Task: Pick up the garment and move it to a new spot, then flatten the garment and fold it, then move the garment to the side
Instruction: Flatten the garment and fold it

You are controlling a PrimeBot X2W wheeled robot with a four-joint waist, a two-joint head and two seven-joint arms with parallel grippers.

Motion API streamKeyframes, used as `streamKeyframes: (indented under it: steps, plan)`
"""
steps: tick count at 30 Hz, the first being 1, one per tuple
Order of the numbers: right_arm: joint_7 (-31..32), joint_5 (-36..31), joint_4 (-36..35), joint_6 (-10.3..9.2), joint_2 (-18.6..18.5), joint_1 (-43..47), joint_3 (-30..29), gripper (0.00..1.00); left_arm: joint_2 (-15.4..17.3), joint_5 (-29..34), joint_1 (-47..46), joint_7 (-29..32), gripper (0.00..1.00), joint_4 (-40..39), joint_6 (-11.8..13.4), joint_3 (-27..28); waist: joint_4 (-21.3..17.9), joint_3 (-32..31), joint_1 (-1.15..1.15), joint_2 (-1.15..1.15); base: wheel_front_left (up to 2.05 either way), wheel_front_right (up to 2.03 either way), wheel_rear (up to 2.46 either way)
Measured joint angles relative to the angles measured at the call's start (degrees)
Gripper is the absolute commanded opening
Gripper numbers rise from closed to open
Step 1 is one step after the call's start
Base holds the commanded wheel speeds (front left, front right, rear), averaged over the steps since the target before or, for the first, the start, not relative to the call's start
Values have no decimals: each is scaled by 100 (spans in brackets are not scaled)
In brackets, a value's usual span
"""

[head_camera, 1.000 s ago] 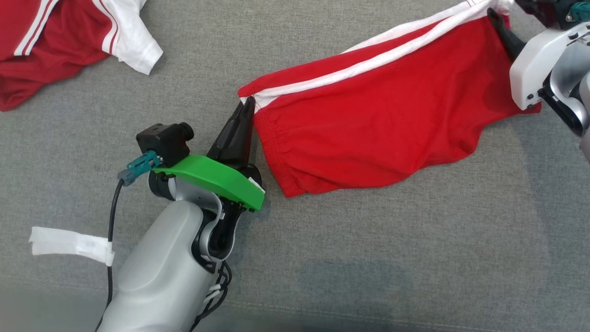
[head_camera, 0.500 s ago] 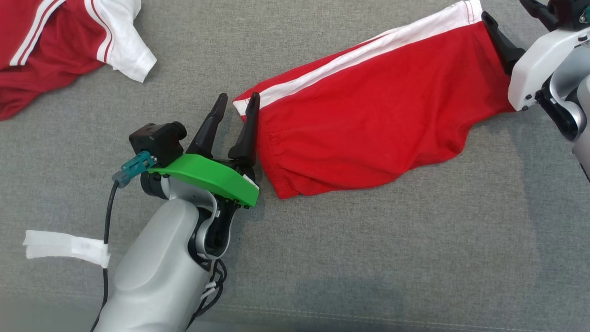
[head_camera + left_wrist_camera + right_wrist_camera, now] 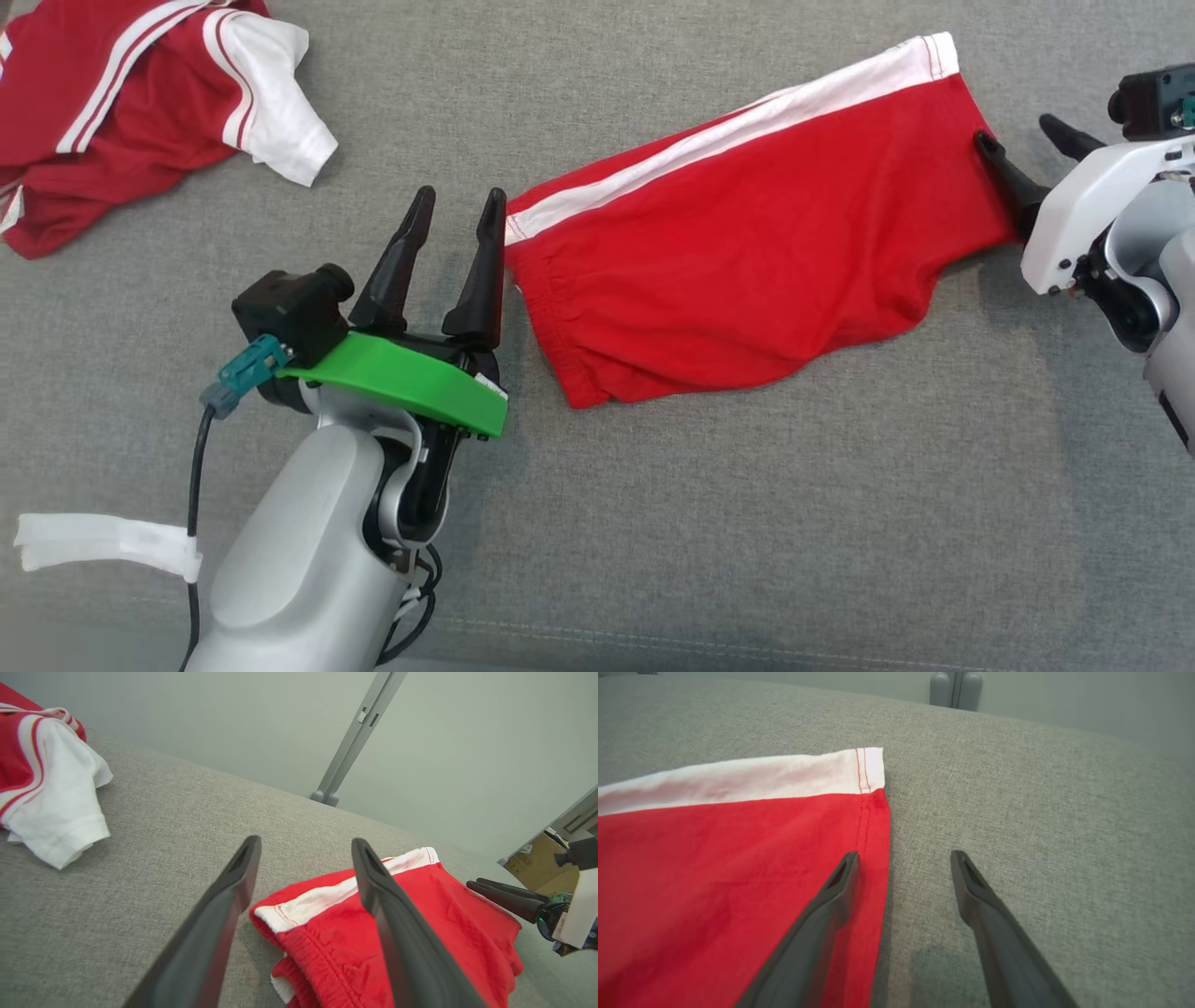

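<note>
Since a second ago both pincers have let go of the red cotton shorts with a white side stripe [image 3: 747,261], which were stretched between them and now lie spread on the grey woven fabric surface [image 3: 747,523]. At the far left a crumpled dark red and white striped shirt [image 3: 140,103] lies well apart from the shorts, and below it a strip of white tape [image 3: 93,546] wraps the arm's black cable. The left gripper [image 3: 459,198], under its green plastic plate [image 3: 401,378], stands released with its two dark fingers spread, the inner one just beside the elastic waistband corner; the left wrist view shows that gap [image 3: 306,844] with nothing in it. The shorts run slantwise up to the right, white stripe along the far edge. At the right the right gripper [image 3: 1013,131] is likewise released, one finger [image 3: 831,896] over the stitched leg hem, the other over bare grey cloth
</note>
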Motion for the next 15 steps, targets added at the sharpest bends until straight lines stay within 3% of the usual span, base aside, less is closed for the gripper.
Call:
streamKeyframes:
  steps: [10, 11, 13, 15]
  plan:
    - [359, 541, 176, -1, 25, 203, 62, 99, -18, 110, 450, 0, 100, -354, 46, 274, 270, -96, 0, 0, 0, 0, 0]
    - [405, 587, 179, -4, 31, 213, 68, 79, -19, 130, 495, 0, 100, -386, 47, 316, 293, -105, 0, 0, 0, 0, 0]
    - [475, 682, 168, -5, 64, 213, 121, 51, -16, 152, 581, 0, 100, -437, 75, 403, 322, -124, 0, 0, 0, 0, 0]
    - [532, 775, 153, -5, 114, 213, 192, 44, -19, 198, 656, 0, 100, -466, 88, 453, 335, -136, 0, 0, 0, 0, 0]
